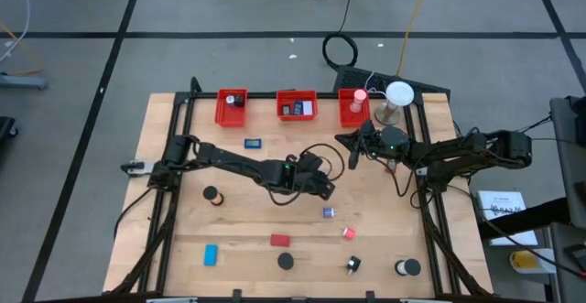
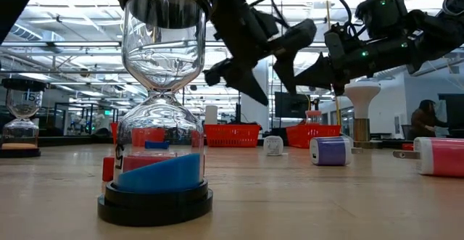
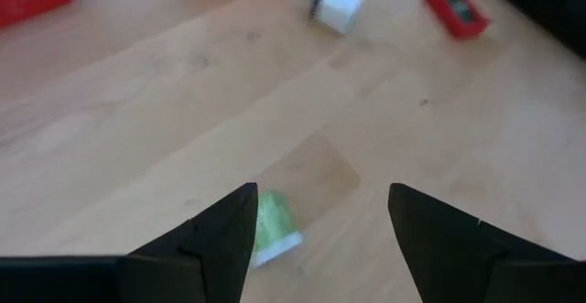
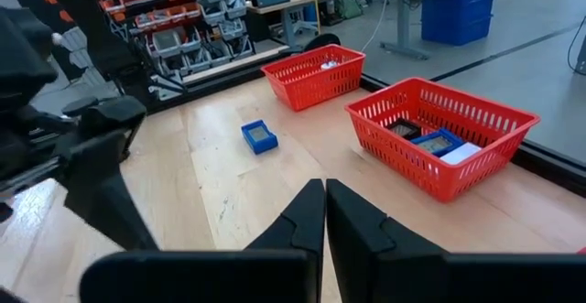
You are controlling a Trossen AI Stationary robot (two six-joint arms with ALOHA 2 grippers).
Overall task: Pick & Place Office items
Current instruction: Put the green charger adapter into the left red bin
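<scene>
Table [image 1: 183,239]: wooden top carrying three red bins along the far edge and small office items scattered over the near half.
Bins: left bin [image 1: 232,107], middle bin [image 1: 297,105], right bin [image 1: 352,107]; the middle one is already holding a blue and a white piece.
Left gripper [image 1: 322,186]: hanging over mid-table with its fingers spread wide and nothing between them.
Right gripper [image 1: 352,149]: waiting near the right bin, fingers pressed together, holding nothing.
Hourglass [image 2: 155,102]: standing at the near edge with blue sand, well apart from the left gripper.
Green item [image 3: 273,227]: lying on the wood just beside one finger [image 3: 220,239] of the left gripper, not centred in the gap.
Other items: purple block [image 1: 328,212], pink piece [image 1: 349,233], red block [image 1: 279,241], blue block [image 1: 211,254], all waiting nearer than the left gripper.
Doing it well: I would judge the left gripper needs shifting sideways so the green item sits between both fingers, then lowering straight before closing; closing off-centre is likely to flick so light a piece away.
</scene>
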